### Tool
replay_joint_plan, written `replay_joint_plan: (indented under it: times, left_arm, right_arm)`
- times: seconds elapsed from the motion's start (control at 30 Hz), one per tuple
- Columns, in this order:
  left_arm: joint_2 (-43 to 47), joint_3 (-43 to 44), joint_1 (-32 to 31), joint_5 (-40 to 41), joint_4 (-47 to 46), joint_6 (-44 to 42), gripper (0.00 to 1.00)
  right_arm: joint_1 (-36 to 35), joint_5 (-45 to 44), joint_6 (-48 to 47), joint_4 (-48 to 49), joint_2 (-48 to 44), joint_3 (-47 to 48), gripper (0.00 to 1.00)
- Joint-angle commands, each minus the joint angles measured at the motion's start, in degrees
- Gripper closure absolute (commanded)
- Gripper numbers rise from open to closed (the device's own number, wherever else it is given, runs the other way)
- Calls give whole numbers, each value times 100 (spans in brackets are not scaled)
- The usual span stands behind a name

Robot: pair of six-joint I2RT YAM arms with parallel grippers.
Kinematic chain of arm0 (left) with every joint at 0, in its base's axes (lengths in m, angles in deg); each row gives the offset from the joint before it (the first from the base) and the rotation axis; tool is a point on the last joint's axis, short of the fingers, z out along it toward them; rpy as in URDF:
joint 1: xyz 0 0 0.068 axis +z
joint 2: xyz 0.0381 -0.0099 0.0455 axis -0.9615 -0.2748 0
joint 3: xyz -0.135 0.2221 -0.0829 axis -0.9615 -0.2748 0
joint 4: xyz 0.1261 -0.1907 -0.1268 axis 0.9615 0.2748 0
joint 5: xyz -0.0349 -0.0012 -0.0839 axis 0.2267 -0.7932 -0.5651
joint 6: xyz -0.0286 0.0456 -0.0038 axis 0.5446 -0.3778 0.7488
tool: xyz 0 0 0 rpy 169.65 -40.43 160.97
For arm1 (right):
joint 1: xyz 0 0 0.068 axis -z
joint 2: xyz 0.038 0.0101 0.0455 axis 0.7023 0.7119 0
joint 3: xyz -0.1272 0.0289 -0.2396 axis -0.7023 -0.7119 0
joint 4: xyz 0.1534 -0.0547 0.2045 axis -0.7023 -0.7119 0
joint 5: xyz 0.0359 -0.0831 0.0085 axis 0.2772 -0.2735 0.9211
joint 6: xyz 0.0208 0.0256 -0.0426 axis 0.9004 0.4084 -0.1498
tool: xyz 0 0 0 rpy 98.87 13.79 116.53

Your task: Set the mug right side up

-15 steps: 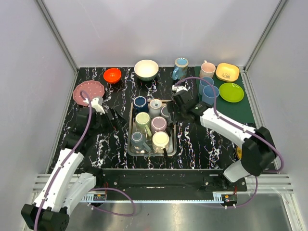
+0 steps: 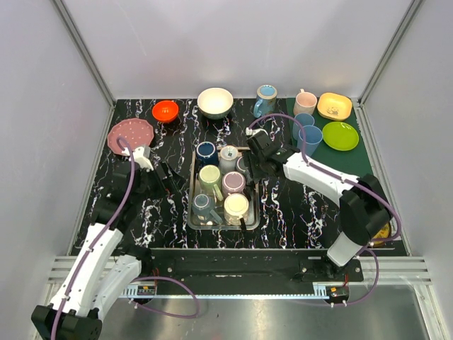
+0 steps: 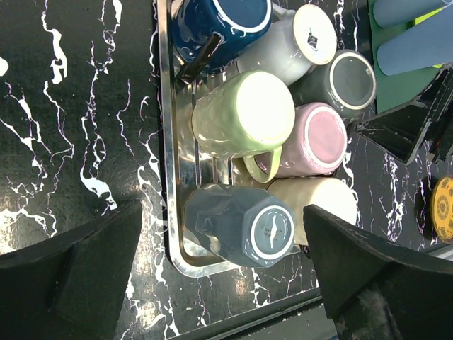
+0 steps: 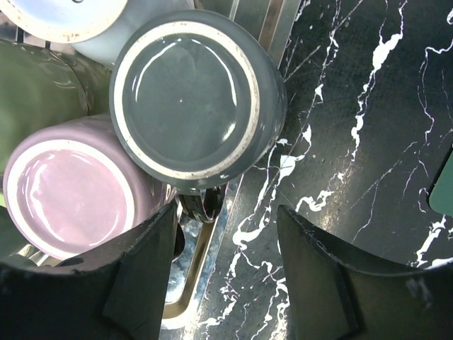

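A metal tray [image 2: 192, 195] holds several mugs standing bottom up. The dark grey mug [image 4: 191, 92] stands at the tray's right edge, next to the pink mug [image 4: 67, 188]; it also shows in the top view [image 2: 243, 165]. My right gripper [image 4: 225, 227] is open just above it, and the mug's handle [image 4: 205, 205] lies between the fingertips, untouched. In the top view the right gripper [image 2: 256, 164] partly covers this mug. My left gripper [image 3: 221, 212] is open and empty beside the tray's left edge. It shows left of the tray in the top view [image 2: 168, 173].
The tray also holds dark blue [image 2: 206, 151], white [image 2: 228, 155], green [image 2: 209, 176] and cream [image 2: 236, 206] mugs. Behind stand a red bowl [image 2: 165, 110], white bowl [image 2: 215, 102], blue mug [image 2: 266, 99], pink mug [image 2: 305, 102]. Blue cups [image 2: 307, 134], green plate [image 2: 340, 135] right; pink plate [image 2: 130, 134] left.
My right gripper has moved down, over the tray's right edge above the dark grey mug. My left gripper has shifted slightly toward the tray.
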Motion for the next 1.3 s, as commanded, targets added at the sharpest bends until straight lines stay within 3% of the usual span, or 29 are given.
replay_joint_plan:
  times: [0.0,0.2,0.37,0.77,0.87,0.9,0.97,1.13,1.27]
  left_arm:
    - [72,-109,-8,13,-340,-60,1]
    - [46,-188,-8,-22,-384,-33,1]
    - [63,-206,-8,-39,-401,-51,1]
    - [98,-241,-8,-75,-437,-69,3]
    - [99,-250,-8,-75,-437,-60,4]
    - [99,-259,-8,-83,-445,-60,4]
    - [116,-267,-8,-101,-445,-60,5]
    - [142,-259,-8,-75,-436,-60,5]
    - [160,-232,-8,-5,-419,-34,5]
  right_arm:
    - [-72,92,-63,-7,143,343,36]
    - [-108,39,-133,-95,529,501,38]
    - [-134,-197,-124,-104,697,537,48]
    - [-239,-461,-247,-227,1057,783,58]
    - [-240,-514,-265,-270,1189,853,73]
    - [-248,-541,-274,-288,1215,853,85]
    - [-248,-619,-265,-323,1207,862,98]
    - [-266,-804,-212,-463,900,757,100]
    - [-362,-796,-142,-683,59,756,100]
